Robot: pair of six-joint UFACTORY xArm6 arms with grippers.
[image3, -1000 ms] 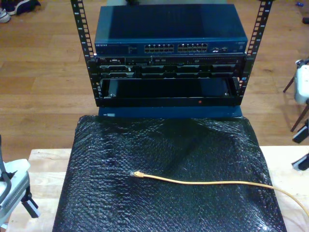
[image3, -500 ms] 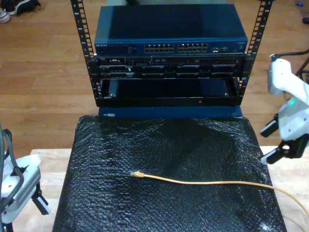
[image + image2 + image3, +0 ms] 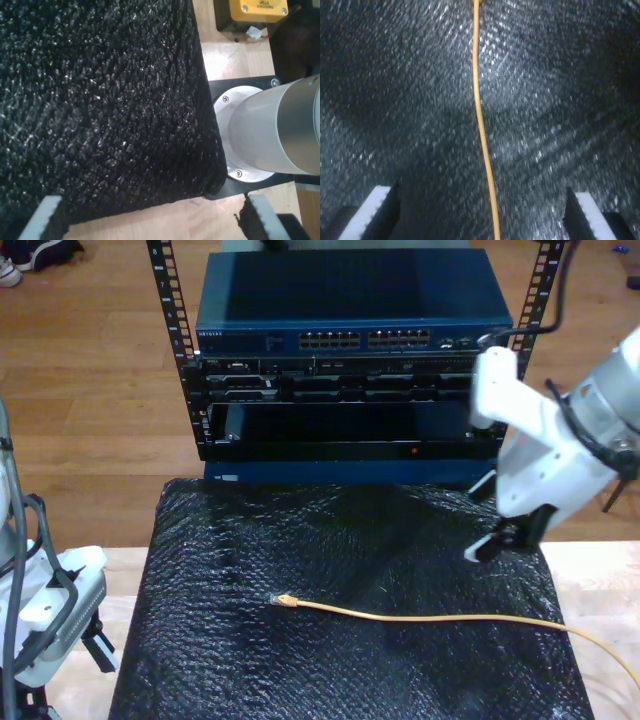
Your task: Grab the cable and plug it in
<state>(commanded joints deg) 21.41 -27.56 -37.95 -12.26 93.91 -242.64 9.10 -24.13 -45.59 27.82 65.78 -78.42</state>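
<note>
Mostly the cable (image 3: pixel 450 618) is easy to follow, but its far end runs off the exterior view's lower right edge, so its full length is hidden. Its tip, a small pale plug (image 3: pixel 285 599), is too small there to make out in detail. It lies on a black bubbled mat (image 3: pixel 350 540) that covers the wooden table (image 3: pixel 600 570); the strand runs from near the mat's middle toward the exterior view's right.

My second gripper (image 3: pixel 497 540) hangs above the mat's far corner on the exterior view's right, well apart from the plug. In its wrist view the cable (image 3: pixel 482 125) runs lengthwise between two white fingertips (image 3: pixel 372 207) that stand wide apart, holding nothing; the picture is blurred and the plug is cut off at its edge.

My first gripper (image 3: pixel 100 650) sits low at the exterior view's left, beside the mat's edge, partly cut off by the frame. Its fingertips (image 3: pixel 42 217) likewise stand wide with nothing between them but the mat's edge (image 3: pixel 100 100) and bare wood. An arm's grey base (image 3: pixel 270 130) and part of a yellow box (image 3: pixel 257 10) show beyond.

Counted: one cable, one mat, two grippers, and one rack (image 3: pixel 350 350) behind the table with a blue switch (image 3: pixel 350 300) carrying two blocks of ports.
</note>
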